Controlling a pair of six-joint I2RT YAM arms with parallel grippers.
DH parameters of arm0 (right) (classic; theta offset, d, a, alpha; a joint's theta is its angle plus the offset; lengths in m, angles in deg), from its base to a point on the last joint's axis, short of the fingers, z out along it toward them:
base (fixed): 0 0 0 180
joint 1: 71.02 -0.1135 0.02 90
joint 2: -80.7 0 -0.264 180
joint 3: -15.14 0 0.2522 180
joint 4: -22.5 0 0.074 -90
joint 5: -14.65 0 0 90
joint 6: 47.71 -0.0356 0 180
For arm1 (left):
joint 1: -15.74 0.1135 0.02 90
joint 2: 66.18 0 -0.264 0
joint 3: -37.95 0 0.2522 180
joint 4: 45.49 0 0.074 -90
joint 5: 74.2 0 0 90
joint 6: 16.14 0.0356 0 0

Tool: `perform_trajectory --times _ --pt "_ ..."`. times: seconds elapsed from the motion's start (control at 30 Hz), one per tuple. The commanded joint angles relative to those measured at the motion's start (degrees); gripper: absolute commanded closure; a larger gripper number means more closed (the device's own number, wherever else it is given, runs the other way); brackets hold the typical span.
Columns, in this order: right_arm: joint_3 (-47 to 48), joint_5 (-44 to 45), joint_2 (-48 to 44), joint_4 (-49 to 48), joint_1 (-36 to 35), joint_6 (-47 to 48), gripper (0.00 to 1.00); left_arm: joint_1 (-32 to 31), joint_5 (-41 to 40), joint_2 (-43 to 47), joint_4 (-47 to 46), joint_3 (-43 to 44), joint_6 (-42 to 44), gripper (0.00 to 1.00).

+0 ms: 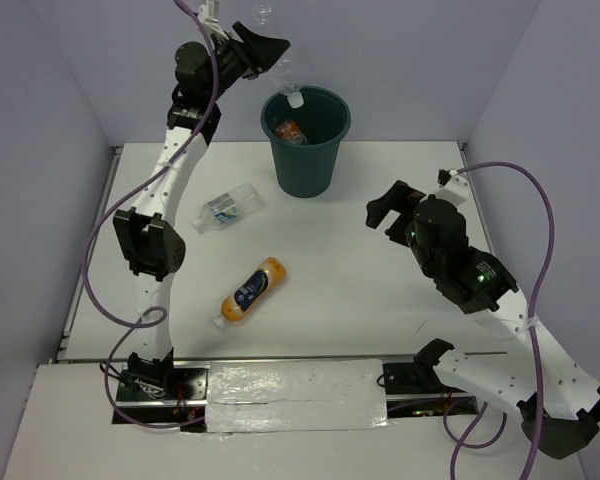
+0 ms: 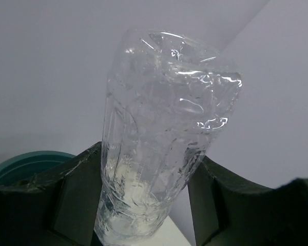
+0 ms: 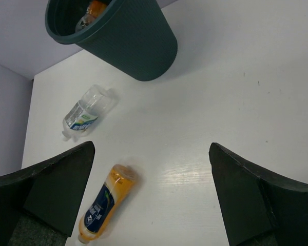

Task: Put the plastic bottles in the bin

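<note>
My left gripper (image 1: 263, 50) is raised high at the back and is shut on a clear crinkled bottle (image 1: 280, 60). The bottle hangs with its white cap down over the rim of the dark teal bin (image 1: 306, 160). In the left wrist view the bottle (image 2: 159, 128) fills the space between the fingers (image 2: 66, 195), and the bin rim (image 2: 25, 164) shows at lower left. A short orange bottle (image 1: 290, 130) lies inside the bin. A second clear bottle (image 1: 226, 207) and the larger orange bottle (image 1: 252, 290) lie on the table. My right gripper (image 1: 385, 212) is open and empty, right of the bin.
The right wrist view shows the bin (image 3: 128, 41), the clear bottle (image 3: 84, 113) and the orange bottle (image 3: 105, 202) beyond the open gripper (image 3: 151, 148). A silver tape strip (image 1: 295, 395) runs along the table's near edge. Grey walls enclose the table.
</note>
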Motion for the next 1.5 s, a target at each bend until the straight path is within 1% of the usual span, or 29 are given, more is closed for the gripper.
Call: perform_trajectory --times 0.0,0.13,0.17,0.27,0.3,0.43,0.5,0.53,0.6,0.63,0.8,0.83,0.9,0.93,0.97,1.03,1.07,1.1,1.2,1.27,1.33,1.37,1.4,1.47 --pt "0.4 3.0 -1.9 3.6 -0.5 -1.3 0.0 -0.3 0.4 -4.1 -11.5 2.5 -4.8 0.3" --pt "-0.4 2.7 -2.8 4.0 -0.5 -1.9 0.0 -0.9 -1.1 -8.9 -15.2 3.2 -7.8 0.31" --pt "-0.3 2.7 -2.6 4.2 -0.5 -2.0 0.0 -1.0 -1.1 -9.9 -15.3 3.6 -8.5 0.3" --pt "-0.8 2.7 -2.2 3.5 -0.5 -1.9 0.0 -2.3 -0.3 -12.5 -12.9 4.1 -6.4 0.05" --pt "-0.7 2.7 -1.8 3.2 -0.5 -1.9 0.0 -2.9 0.3 -12.4 -12.0 3.0 -5.4 0.01" --pt "-0.9 1.5 -0.6 2.2 -0.5 -1.6 0.0 -3.1 1.9 -8.8 -8.4 -0.5 -0.2 0.01" --pt "-1.2 1.1 -0.5 1.6 -0.6 -1.6 0.0 -3.1 2.2 -5.6 -5.9 -1.4 2.4 0.01" --pt "-1.4 0.8 -0.5 1.4 -0.6 -1.6 0.0 -3.1 2.3 -4.2 -4.3 -1.8 5.0 0.01" --pt "-1.8 0.9 -0.8 0.8 -0.6 -1.4 0.0 -3.2 1.7 1.2 -0.5 -5.3 7.9 0.01" --pt "-2.4 1.1 -0.8 0.7 -0.6 -1.3 0.0 -3.2 -0.1 5.0 2.3 -8.2 10.7 0.01" --pt "-3.7 1.2 -0.9 -0.6 -0.6 -0.7 0.0 -3.0 -5.4 15.1 9.0 -16.3 18.2 0.01" --pt "-3.7 1.2 -0.8 -0.7 -0.6 -0.6 0.0 -3.0 -8.4 18.4 10.3 -19.5 18.9 0.01" --pt "-3.8 1.1 -0.6 -1.0 -0.7 -0.6 0.0 -3.0 -13.4 21.5 14.6 -23.1 19.5 0.01" --pt "-3.9 1.0 -0.5 -1.2 -0.8 -0.5 0.0 -2.5 -19.1 24.2 16.6 -25.7 19.4 0.0" --pt "-4.0 0.7 -0.5 -1.6 -0.8 -0.5 0.0 -2.0 -22.0 25.2 22.0 -26.6 18.8 0.01" --pt "-4.2 0.6 0.0 -1.8 -0.8 -0.4 0.0 -0.1 -26.0 26.5 28.2 -28.2 16.1 0.01" --pt "-4.2 0.5 0.1 -1.8 -0.8 -0.4 0.0 0.5 -30.0 26.4 32.0 -28.2 15.1 0.01" --pt "-4.1 0.2 0.2 -1.9 -0.8 -0.4 0.0 1.1 -31.7 26.3 39.3 -28.4 12.9 0.01" --pt "-4.5 -0.4 0.6 -2.6 -0.8 -0.2 0.0 2.3 -36.6 26.0 46.8 -32.3 11.7 0.01" --pt "-4.4 -0.8 1.2 -2.9 -0.8 -0.4 0.0 2.2 -37.6 27.3 45.4 -38.5 14.1 0.01" --pt "-4.2 -1.4 1.7 -2.9 -0.8 -0.2 0.0 2.3 -36.2 28.2 43.6 -44.1 19.8 0.01" --pt "-3.8 -1.4 2.1 -2.9 -0.8 -0.2 0.0 2.3 -33.7 28.5 42.7 -45.8 22.6 0.01" --pt "-3.7 -1.4 2.4 -2.9 -1.0 -0.2 0.0 2.2 -30.5 28.5 42.6 -47.1 27.2 0.01" --pt "-3.6 -1.6 2.6 -3.4 -0.9 0.0 0.0 1.7 -31.4 27.4 44.1 -48.9 29.2 0.01"
